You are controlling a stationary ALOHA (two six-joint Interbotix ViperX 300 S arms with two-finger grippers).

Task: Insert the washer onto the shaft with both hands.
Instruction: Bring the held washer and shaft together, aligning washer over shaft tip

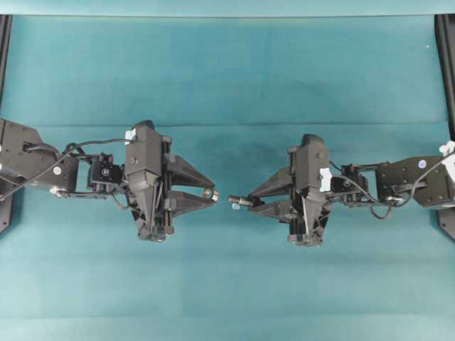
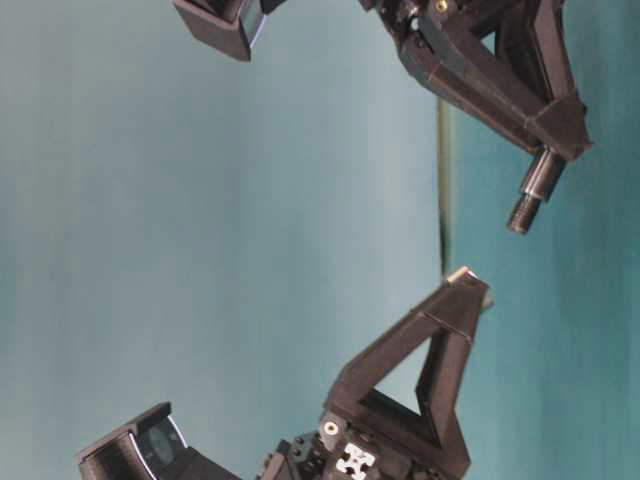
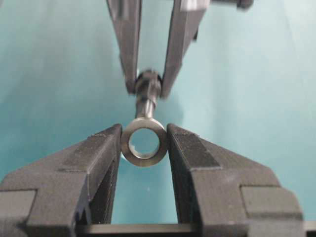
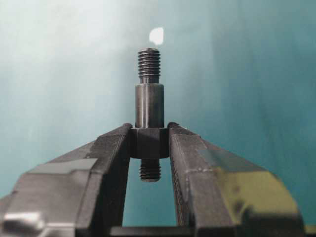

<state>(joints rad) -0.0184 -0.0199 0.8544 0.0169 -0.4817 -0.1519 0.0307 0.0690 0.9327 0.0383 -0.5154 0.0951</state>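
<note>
My left gripper (image 1: 215,193) is shut on the washer (image 1: 209,192), a silvery ring pinched by its rim between the fingertips. Through the washer (image 3: 144,142) I see the teal cloth in its hole. The left gripper (image 3: 144,144) faces the shaft (image 3: 147,94), which stands just beyond the ring. My right gripper (image 1: 249,201) is shut on the shaft (image 1: 238,202) at its thick collar. In the right wrist view the dark shaft (image 4: 149,98) sticks out past the right gripper (image 4: 149,143), threaded tip forward. A small gap separates the shaft's tip from the washer.
Both arms meet over the middle of a teal cloth (image 1: 227,78). Black frame rails (image 1: 446,64) run along the left and right edges. From table level the shaft (image 2: 530,190) hangs clear of the left gripper's fingertips (image 2: 465,285).
</note>
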